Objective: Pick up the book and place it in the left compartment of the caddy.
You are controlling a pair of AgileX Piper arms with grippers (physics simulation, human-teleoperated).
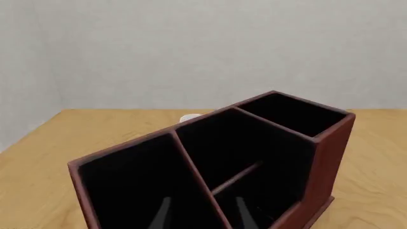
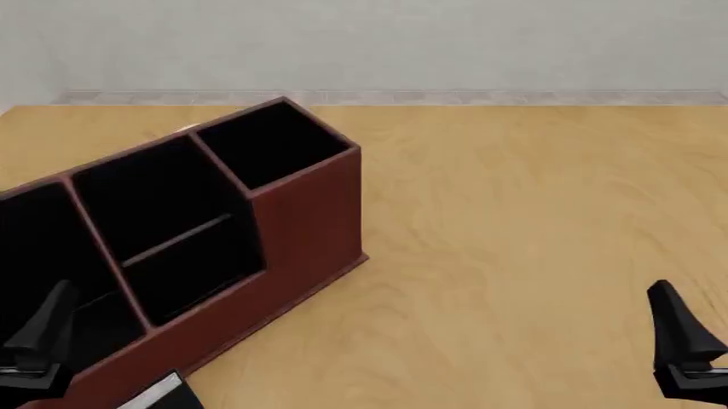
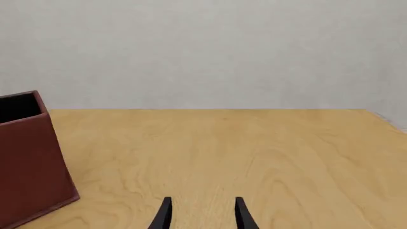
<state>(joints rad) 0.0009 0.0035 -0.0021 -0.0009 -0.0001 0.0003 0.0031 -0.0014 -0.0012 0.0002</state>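
At seven o'clock on the tabletop (image 2: pixel 534 221), the book (image 2: pixel 153 395) lies just beside the caddy (image 2: pixel 302 213). Left pincer (image 1: pixel 203 214) hovers released over it; right pincer (image 3: pixel 202 213), released, hangs low at five o'clock.

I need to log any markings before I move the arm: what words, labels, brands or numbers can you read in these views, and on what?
None: no readable text, label, brand, number or sign in any view.
The caddy: plain red-brown walls, black interior, no lettering.
The book: only a corner shows at the front view's bottom edge; no title visible.
The table: wood grain only.
Left gripper and right gripper: plain black fingers, unmarked.
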